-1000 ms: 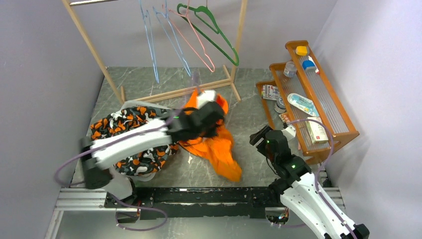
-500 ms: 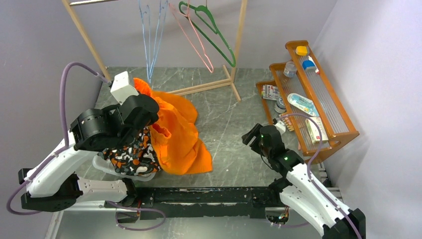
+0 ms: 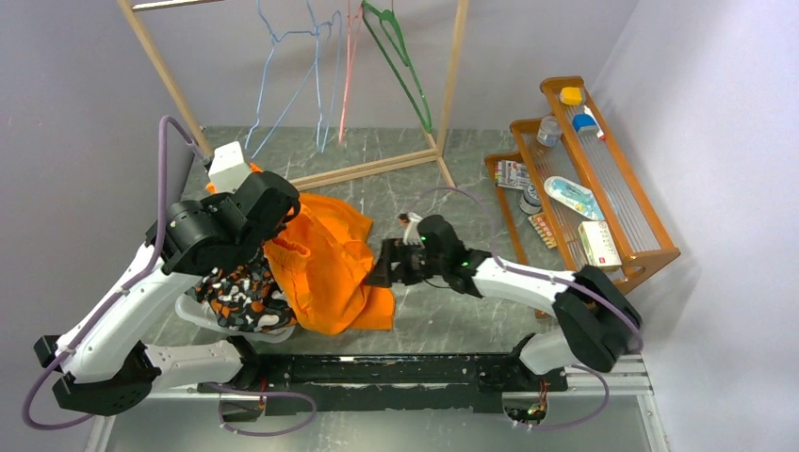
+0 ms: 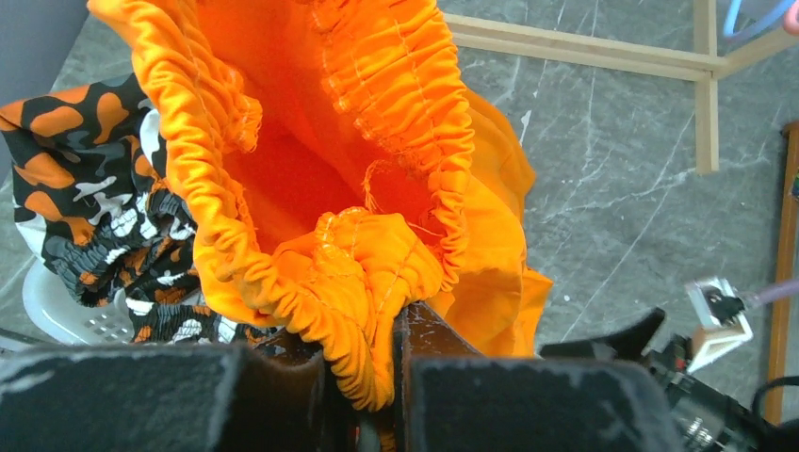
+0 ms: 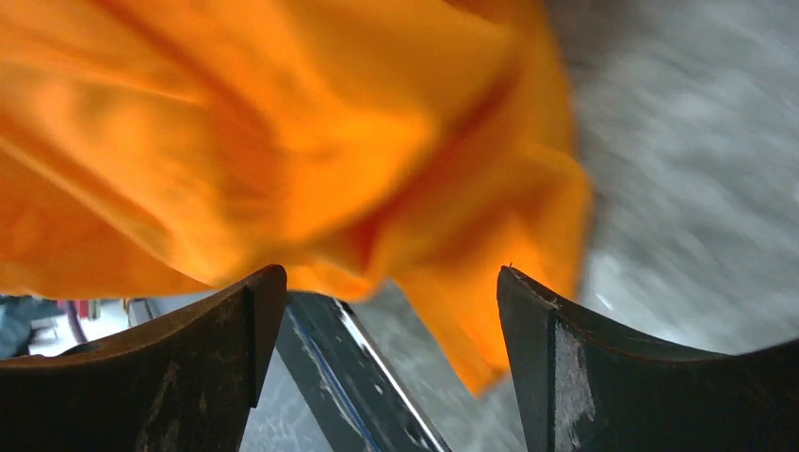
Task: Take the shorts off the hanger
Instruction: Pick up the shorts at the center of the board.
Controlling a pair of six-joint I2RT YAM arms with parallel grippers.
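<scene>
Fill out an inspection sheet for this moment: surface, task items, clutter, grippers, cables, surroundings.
Surface: grey marbled table.
Job's things: orange shorts off the hangers, waist held up, legs draped on the table; hangers hang bare on the wooden rack.
Clutter: patterned garment in a white basket; wooden shelf holding small packets and bottles.
Grippers: left gripper shut on the shorts' gathered waistband; right gripper open at the shorts' lower edge, gripping nothing.
Cables: purple cable loops up beside the left arm; no snag seen.
Surroundings: plain walls; nothing else seen.
</scene>
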